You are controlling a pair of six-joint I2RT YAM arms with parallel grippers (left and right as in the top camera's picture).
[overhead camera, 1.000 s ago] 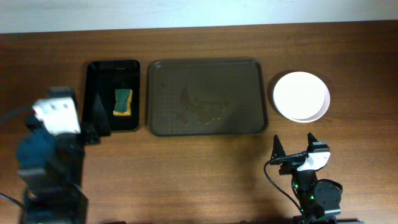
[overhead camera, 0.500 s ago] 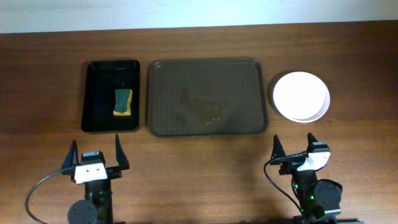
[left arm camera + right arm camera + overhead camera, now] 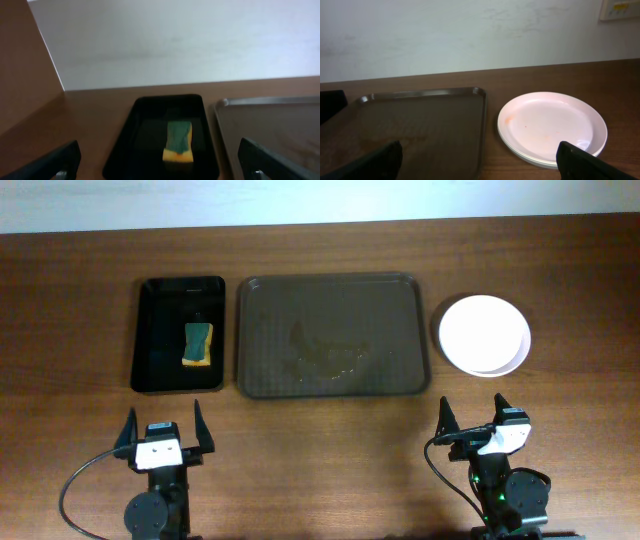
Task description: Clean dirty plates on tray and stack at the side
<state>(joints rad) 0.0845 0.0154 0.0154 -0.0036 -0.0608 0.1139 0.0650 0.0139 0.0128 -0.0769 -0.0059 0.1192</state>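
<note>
Stack of plates [image 3: 484, 334] on worktop [image 3: 330, 460], right of centre, just beside tray [image 3: 270, 310]; tray bare. At lower edge, left pincer [image 3: 163, 423] and right pincer [image 3: 473, 415], both spread wide, gripping nothing. Seems nearly done, yet top plate [image 3: 550, 125] shows faint orange specks. For re-wipe, take sponge [image 3: 198, 344] by sides, press lightly, avoid shifting stack.
</note>
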